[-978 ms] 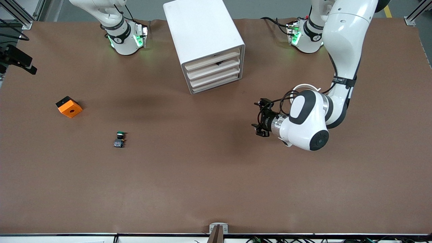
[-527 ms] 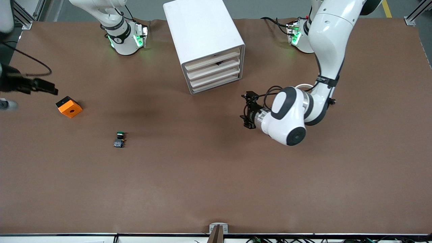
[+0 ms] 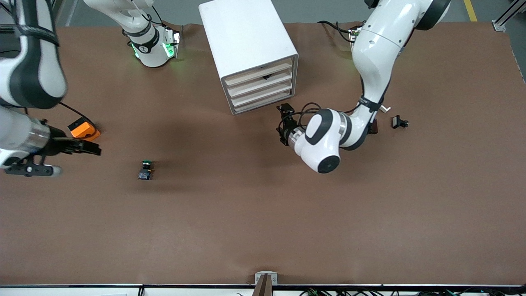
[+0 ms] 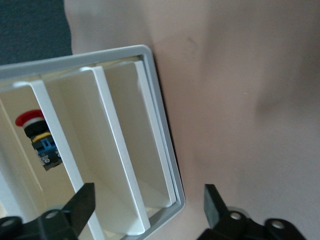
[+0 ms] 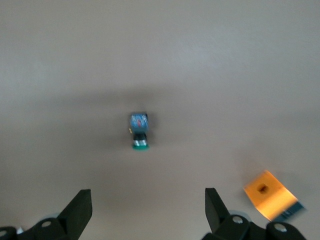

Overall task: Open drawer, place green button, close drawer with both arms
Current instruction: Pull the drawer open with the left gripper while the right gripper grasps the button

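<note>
We start at the left end effector (image 3: pixel 284 124), which has swung in from the left arm's end of the worktop over the last second and now sits low just in front of the cabinet (image 3: pixel 250 49), at the corner of its drawer fronts nearest the left arm's end. Its fingers (image 4: pixel 80 205) are spread wide with nothing between them. In the left wrist view we look past them at the cabinet's open compartments, and in one sits a red-capped switch (image 4: pixel 39 139) with a blue body. The drawer (image 3: pixel 261 92), third from the top, is shut flush with the others, just beside this end effector. With the left arm pulled in, a small black part (image 3: pixel 399 122) now shows on the worktop toward the left arm's end, where the arm covered it before.

The right end effector (image 3: pixel 82 147) was barely in view a second ago, at the edge of the front view. It has since travelled in over the worktop at the right arm's end, and it now hangs just beside the orange cube (image 3: pixel 81 128), partly hiding it. Its fingers (image 5: pixel 77 210) are also spread apart and hold nothing. The button (image 3: pixel 145 170) lies on its side on the bare worktop, a little way out from this end effector toward the table's middle, well apart from the cabinet. It has not moved. The right wrist view shows the button (image 5: pixel 139 131) ahead of the parted fingers, with the orange cube (image 5: pixel 272 195) off to one side.
</note>
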`<state>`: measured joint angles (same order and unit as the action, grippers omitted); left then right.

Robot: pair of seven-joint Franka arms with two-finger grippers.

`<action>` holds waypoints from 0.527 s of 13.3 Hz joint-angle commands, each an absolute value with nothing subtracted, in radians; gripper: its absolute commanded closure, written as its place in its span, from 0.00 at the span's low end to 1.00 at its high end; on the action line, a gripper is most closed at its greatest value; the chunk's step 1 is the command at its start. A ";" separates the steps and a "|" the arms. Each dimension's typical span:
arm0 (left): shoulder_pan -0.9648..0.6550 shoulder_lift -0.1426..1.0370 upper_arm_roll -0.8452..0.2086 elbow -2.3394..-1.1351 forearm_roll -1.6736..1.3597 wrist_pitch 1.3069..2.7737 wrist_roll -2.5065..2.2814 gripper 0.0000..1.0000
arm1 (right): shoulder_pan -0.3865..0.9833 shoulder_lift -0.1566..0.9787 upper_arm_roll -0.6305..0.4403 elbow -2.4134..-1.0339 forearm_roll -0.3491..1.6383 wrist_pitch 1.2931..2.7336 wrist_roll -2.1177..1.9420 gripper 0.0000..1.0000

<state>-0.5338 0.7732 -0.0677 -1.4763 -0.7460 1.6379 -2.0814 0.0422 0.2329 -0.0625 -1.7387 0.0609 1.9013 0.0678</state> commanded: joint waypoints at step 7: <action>-0.644 0.844 -0.064 -1.474 -0.778 1.548 -2.290 0.49 | 0.114 0.420 -0.071 -1.919 0.025 2.370 0.187 0.00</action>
